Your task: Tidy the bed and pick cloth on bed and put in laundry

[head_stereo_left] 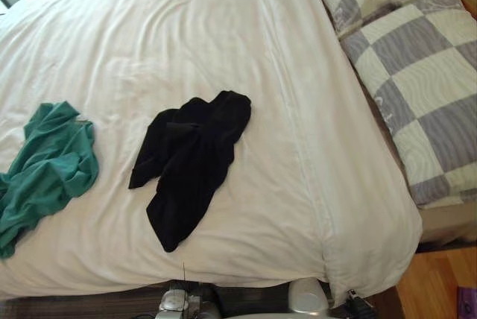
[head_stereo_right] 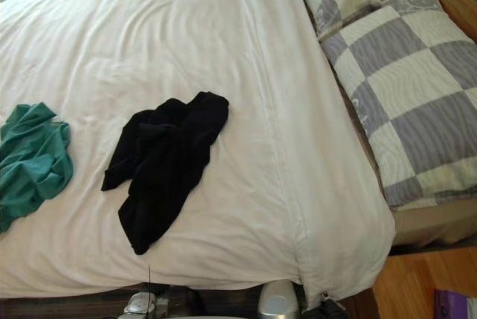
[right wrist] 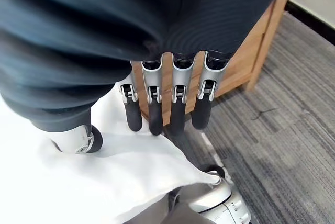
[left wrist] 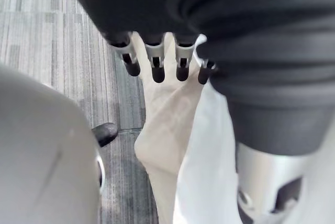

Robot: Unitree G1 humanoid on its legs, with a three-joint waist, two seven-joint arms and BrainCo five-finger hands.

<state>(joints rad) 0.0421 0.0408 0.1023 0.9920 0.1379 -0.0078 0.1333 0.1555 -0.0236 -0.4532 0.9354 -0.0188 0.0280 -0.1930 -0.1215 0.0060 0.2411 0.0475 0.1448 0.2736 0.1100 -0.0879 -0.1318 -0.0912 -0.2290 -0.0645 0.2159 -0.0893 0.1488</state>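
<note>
Start with the wide bed (head_stereo_left: 223, 43) under its white, lightly creased duvet. It takes up most of the eye views, and its cover lies mostly flat. Two soft pillows (head_stereo_left: 425, 88) in grey-and-cream checks rest at the robot's right end of the bed. A crumpled black cloth (head_stereo_left: 190, 159) lies on top of the duvet, towards the near edge and about midway along it. A bunched teal-green cloth (head_stereo_left: 48, 166) lies to its left, near it but not touching. Neither is held.

The left hand (left wrist: 156, 62) hangs low beside the duvet's overhang, above grey carpet (left wrist: 63, 51), with its fingers straight and empty. The right hand (right wrist: 178, 103) hangs likewise, fingers straight and apart, over the duvet's corner by the wooden bed frame (right wrist: 246, 62).

Treat this step as the start of pick-up: both cloths lie unlifted. Next, raise one hand over the bed and close it on the black cloth, which looks the easier reach. Take a thick fold of the cloth, not the duvet beneath. Locate the laundry container before you carry anything.
</note>
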